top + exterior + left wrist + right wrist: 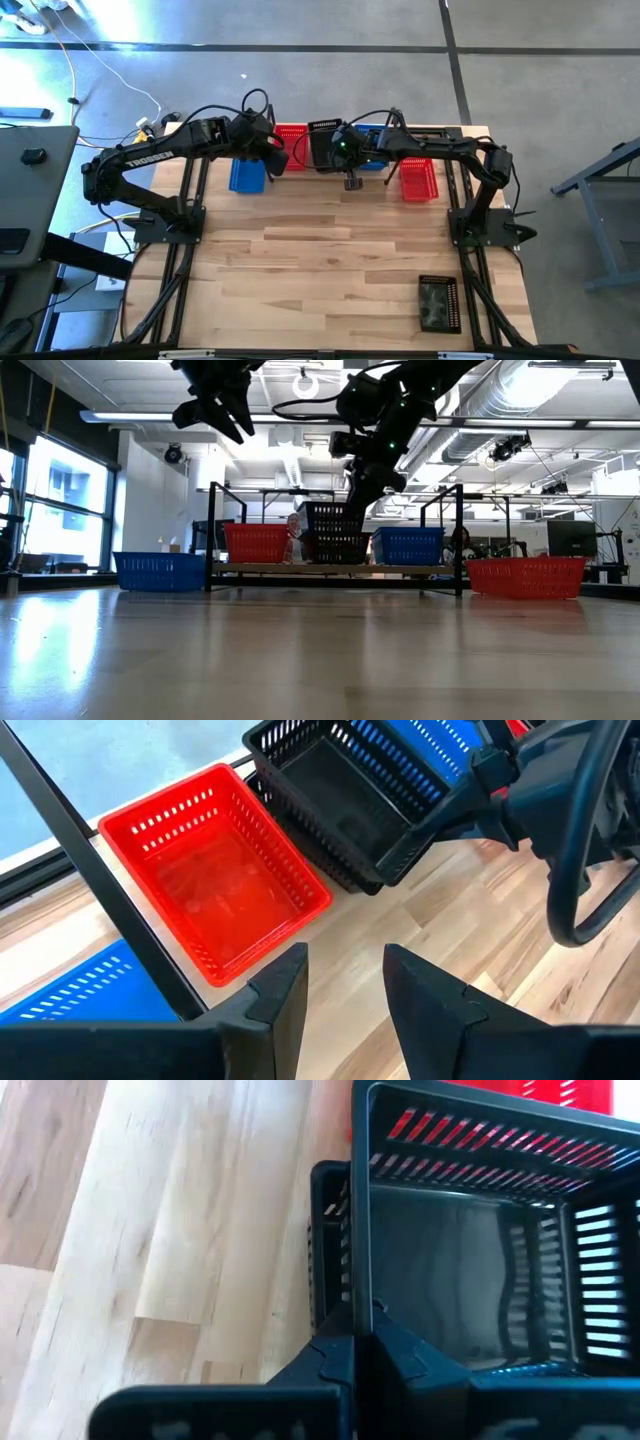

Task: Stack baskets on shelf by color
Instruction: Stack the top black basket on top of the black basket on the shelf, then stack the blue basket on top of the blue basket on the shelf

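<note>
The shelf (300,170) stands along the table's far edge. On it sit a red basket (290,134), two black baskets (334,546) and a blue basket (410,545). The upper black basket (330,515) sits partly inside the lower one. My right gripper (362,495) is shut on the upper one. My left gripper (345,995) hangs open and raised above the table, just near of the red basket (215,885). Another blue basket (246,176), a red one (418,179) and a black one (438,303) rest on the tabletop. My right gripper holds the upper black basket by the rim of its end wall, the wall facing the table's near edge. One finger is inside the basket and one outside. The fingers slant down from the right. The basket's bottom sits in the lower black basket (330,870).
The shelf's black rod uprights (213,535) (460,535) stand at its ends. One upright (110,900) crosses close in front of my left gripper. The right arm (540,800) reaches over the shelf's middle. Bare wood tabletop (320,260) stretches toward the near edge.
</note>
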